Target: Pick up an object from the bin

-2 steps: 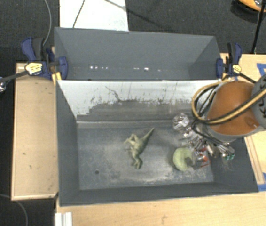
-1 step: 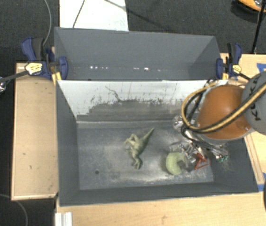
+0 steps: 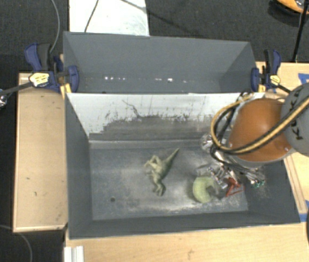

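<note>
Gripper is low in the bin, front right of the floor, right up against the right side of a pale green ball. Can't tell whether the gripper is wide, narrow or has anything in it: the mechanism is a dark clutter there. Not calling it a hold.

Ball is the nearest thing, so I treat it as the likely pick. It sits on the floor near the front wall.
- Looks: roundish lump, matte, slightly mottled yellow-green. Probably foam or soft rubber.
- Handling guess: light, some give, not fragile. Round means it can roll or squirt out of an off-centre pinch.
- Where to take it: across the widest part, jaws level, centred over the top.

Dinosaur lies to the left of the ball, apart from it, mid-floor.
- Looks: olive green figure, thin neck or tail pointing up-right, legs splayed.
- Handling guess: light, stiff moulded plastic, smooth. Take it at the body, since the limbs and tail are thin and would twist out.

Small red bit shows just right of the gripper. Can't tell whether it's a loose thing or part of the tool.

Bin floor is dull grey metal, scuffed, with a pale scratched back wall. It's hard and flat, so nothing stops the ball rolling.
</note>
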Controlling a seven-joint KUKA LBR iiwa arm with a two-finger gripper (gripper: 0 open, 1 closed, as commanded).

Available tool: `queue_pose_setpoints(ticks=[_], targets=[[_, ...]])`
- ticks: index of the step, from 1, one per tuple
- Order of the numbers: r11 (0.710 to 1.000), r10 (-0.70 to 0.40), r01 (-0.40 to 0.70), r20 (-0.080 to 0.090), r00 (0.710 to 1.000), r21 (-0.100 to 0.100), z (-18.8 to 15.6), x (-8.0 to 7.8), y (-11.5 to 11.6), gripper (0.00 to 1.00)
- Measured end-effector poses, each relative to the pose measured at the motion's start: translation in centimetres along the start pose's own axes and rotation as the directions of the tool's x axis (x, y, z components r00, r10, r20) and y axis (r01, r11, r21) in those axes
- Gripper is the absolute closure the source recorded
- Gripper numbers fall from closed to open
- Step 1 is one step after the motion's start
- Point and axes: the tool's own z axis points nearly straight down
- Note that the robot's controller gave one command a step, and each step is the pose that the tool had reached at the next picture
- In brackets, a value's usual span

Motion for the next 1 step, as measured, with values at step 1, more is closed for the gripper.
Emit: queue_pose_setpoints(ticks=[1], targets=[[1.000,-0.001,0.001,0.000,1.000,0.000,0.00,0.00,0.00,1.00]])
